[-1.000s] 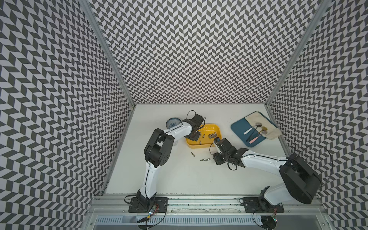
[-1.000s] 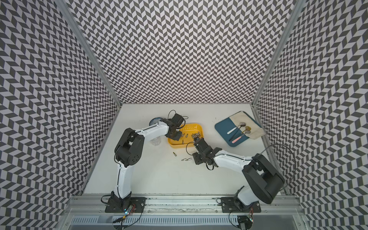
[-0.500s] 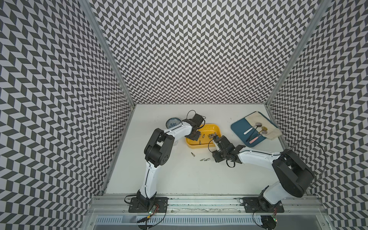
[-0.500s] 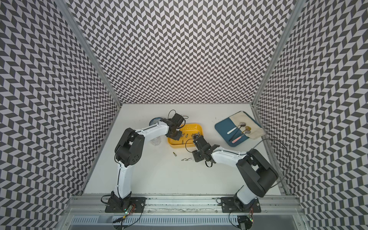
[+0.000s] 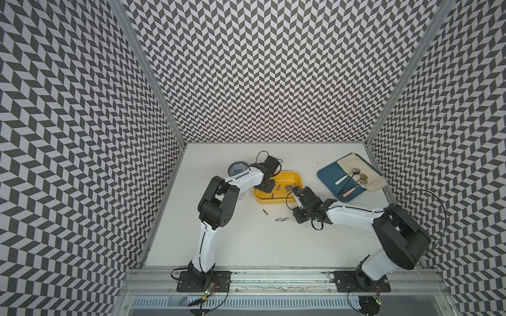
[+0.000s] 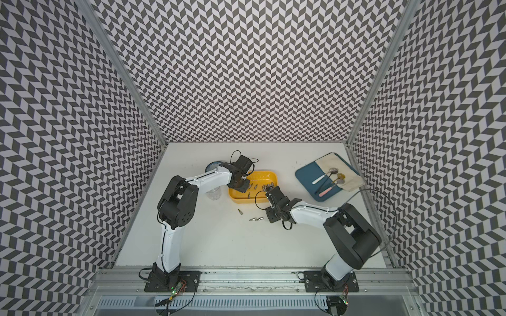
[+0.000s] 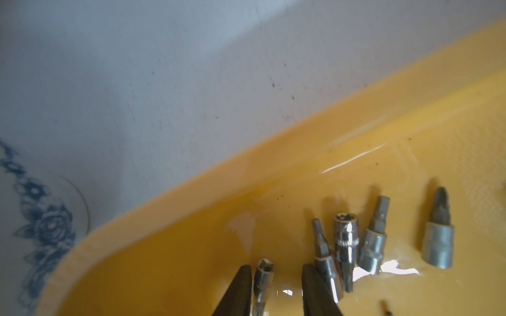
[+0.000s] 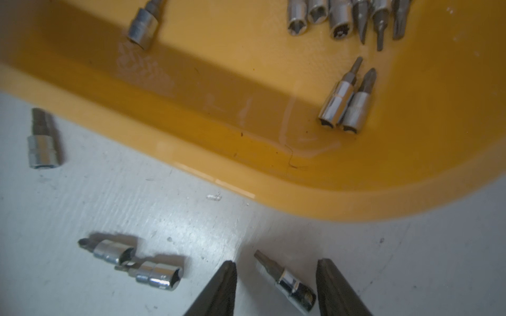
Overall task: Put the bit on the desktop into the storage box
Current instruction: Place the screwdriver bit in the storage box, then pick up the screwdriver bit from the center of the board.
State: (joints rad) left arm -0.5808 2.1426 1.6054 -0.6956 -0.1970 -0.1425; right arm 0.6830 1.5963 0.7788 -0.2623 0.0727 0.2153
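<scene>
The storage box [image 5: 276, 203] [image 6: 247, 201] is a shallow yellow bin holding several silver bits [image 5: 290, 188] [image 7: 347, 240]. My left gripper [image 5: 267, 187] [image 7: 276, 266] is down inside the box's left end. It is open, and one bit [image 7: 264, 276] lies on the box floor between the jaws, against one finger. My right gripper [image 5: 295, 194] [image 8: 277, 262] is open at the box's front right corner. Its fingers stand either side of a bit [image 8: 287, 279] lying on the white desktop, with a gap on each side. More bits lie on the desktop: one alone [image 5: 264, 211] [image 8: 43, 142] and a touching pair [image 5: 282, 219] [image 8: 109, 250].
A blue-patterned bowl [image 5: 237, 169] [image 7: 41, 227] stands just behind the left arm's wrist. A clear glass [image 5: 241, 195] is left of the box. A flat blue tray [image 5: 328, 175] with a cloth and spoons lies at the back right, near the wall.
The right arm has shifted slightly, its elbow drawing back toward the box. The left arm has stayed over the box's left end.
</scene>
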